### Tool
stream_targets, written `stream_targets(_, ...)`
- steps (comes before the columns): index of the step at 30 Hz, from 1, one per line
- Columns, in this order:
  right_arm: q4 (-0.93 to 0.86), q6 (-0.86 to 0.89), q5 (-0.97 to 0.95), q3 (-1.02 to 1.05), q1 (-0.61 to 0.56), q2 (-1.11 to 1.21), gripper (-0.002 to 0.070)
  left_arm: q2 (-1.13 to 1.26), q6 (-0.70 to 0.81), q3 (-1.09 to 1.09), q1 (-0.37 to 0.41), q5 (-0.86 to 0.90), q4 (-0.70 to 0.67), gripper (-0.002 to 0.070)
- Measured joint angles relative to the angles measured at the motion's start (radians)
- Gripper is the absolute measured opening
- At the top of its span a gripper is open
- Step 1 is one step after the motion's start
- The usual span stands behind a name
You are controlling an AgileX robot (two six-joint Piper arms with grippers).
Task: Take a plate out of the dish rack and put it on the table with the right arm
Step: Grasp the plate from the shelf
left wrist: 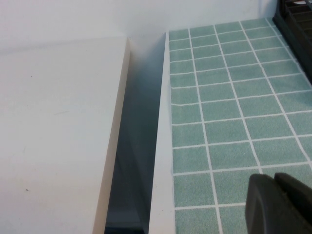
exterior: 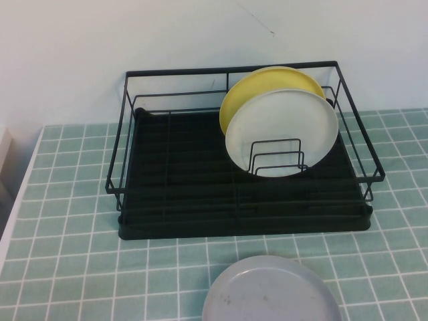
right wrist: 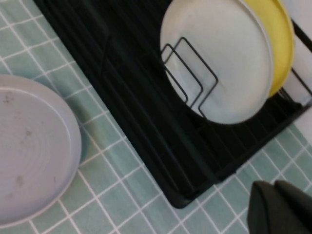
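Note:
The white plate (exterior: 284,131) stands on edge in the black dish rack (exterior: 174,180), leaning on the wire dividers, with a yellow plate (exterior: 267,81) behind it. In the right wrist view the white plate (right wrist: 219,58) and the rack (right wrist: 146,107) show beyond my right gripper (right wrist: 275,187), which is shut and empty over the tiled table (right wrist: 146,200) by the rack's corner. My left gripper (left wrist: 278,180) is shut and empty over the table (left wrist: 219,122) near its left edge. Neither gripper shows in the high view.
A grey speckled plate (exterior: 271,291) lies flat on the table in front of the rack; it also shows in the right wrist view (right wrist: 29,146). A white ledge (left wrist: 53,131) and a gap run beside the table's left edge. A white wall stands behind the rack.

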Motion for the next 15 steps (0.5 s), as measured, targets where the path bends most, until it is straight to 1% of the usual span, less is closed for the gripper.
stream_targets(2,0.000,-0.029,0.019,-0.066,0.041,0.077,0.0016,0.000,0.000,0.000,0.000,0.000,0.000,-0.0003)
stream_targets(4,0.000,-0.072,0.026,-0.133,0.083,0.147,0.0067,0.000,0.000,0.000,0.000,0.000,0.000,-0.0003)
stream_targets(5,0.000,-0.097,0.026,-0.165,0.106,0.185,0.0109,0.000,0.000,0.000,0.000,0.000,0.000,-0.0003)
stream_targets(7,0.000,-0.135,0.026,-0.221,0.140,0.267,0.0215,0.000,0.000,0.000,0.000,0.000,0.000,-0.0003)
stream_targets(9,0.000,-0.156,-0.006,-0.281,0.164,0.351,0.0349,0.000,0.000,0.000,0.000,0.000,0.000,-0.0003)
stream_targets(11,0.000,-0.163,-0.049,-0.333,0.177,0.426,0.0431,0.000,0.000,0.000,0.000,0.000,0.000,-0.0003)
stream_targets(13,-0.004,-0.165,-0.079,-0.392,0.181,0.495,0.0464,0.000,0.000,0.000,0.000,0.000,0.000,-0.0003)
stream_targets(15,-0.006,-0.168,-0.087,-0.449,0.183,0.563,0.0475,0.000,0.000,0.000,0.000,0.000,0.000,-0.0003)
